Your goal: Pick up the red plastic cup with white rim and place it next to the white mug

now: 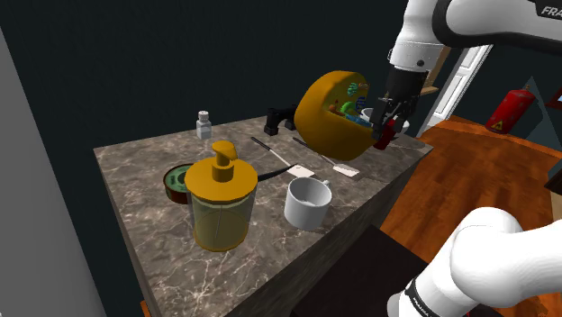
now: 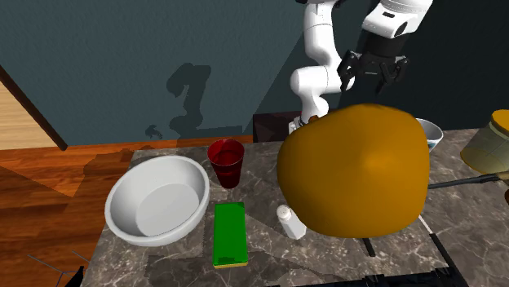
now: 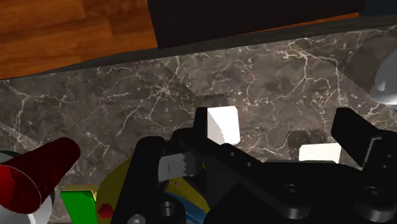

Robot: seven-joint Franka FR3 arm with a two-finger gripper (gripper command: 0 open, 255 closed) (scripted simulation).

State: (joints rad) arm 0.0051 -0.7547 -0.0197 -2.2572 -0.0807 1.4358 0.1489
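The red cup (image 2: 226,161) stands upright on the dark marble counter (image 2: 261,167), between a white bowl and a big yellow round object. It also shows off to one side of my fingers in the wrist view (image 3: 38,175). The white mug (image 1: 308,203) sits near the counter's front edge in the shoulder view, and peeks out behind the yellow object (image 2: 430,130). My black gripper (image 2: 373,72) hangs open above the counter edge, well clear of the cup, with nothing between its fingers (image 3: 216,124). In the shoulder view the gripper (image 1: 385,122) is beside the yellow object.
The big yellow round object (image 1: 333,113) fills the counter's middle. A white bowl (image 2: 157,198), green sponge (image 2: 230,235) and small white bottle (image 2: 291,222) lie around the cup. A yellow soap dispenser (image 1: 221,194) stands by the mug. Wooden floor (image 1: 468,171) lies beyond the counter edge.
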